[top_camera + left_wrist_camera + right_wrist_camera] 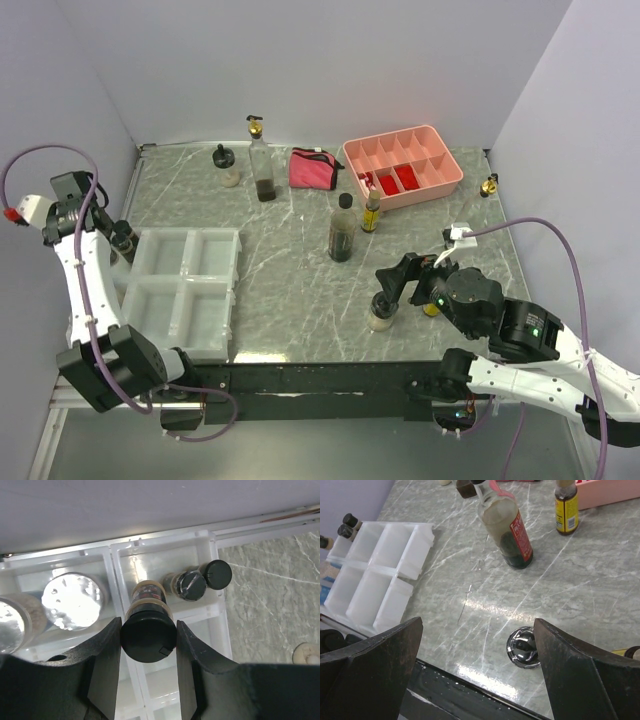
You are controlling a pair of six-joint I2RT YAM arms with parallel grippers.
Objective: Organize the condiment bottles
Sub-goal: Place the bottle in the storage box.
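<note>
My left gripper [148,630] is shut on the black lid of a small spice jar [148,605], held over the white organizer [220,620]. In the compartments below stand two silver-lidded jars [75,600] and two black-topped bottles [190,585]. In the top view this gripper [122,240] is at the organizer's left edge [185,290]. My right gripper [477,630] is open above the table front, with a black-lidded jar [522,647] just inside its right finger; from above, that jar [380,315] sits under the gripper [392,285].
A dark-liquid bottle with a red label [507,530] and a small yellow bottle [566,512] stand mid-table. Farther back are a tall gold-topped bottle [262,165], a small black-topped jar [226,165], a pink pouch [313,168] and a pink tray [400,165]. Another tall gold-topped bottle [489,185] stands far right.
</note>
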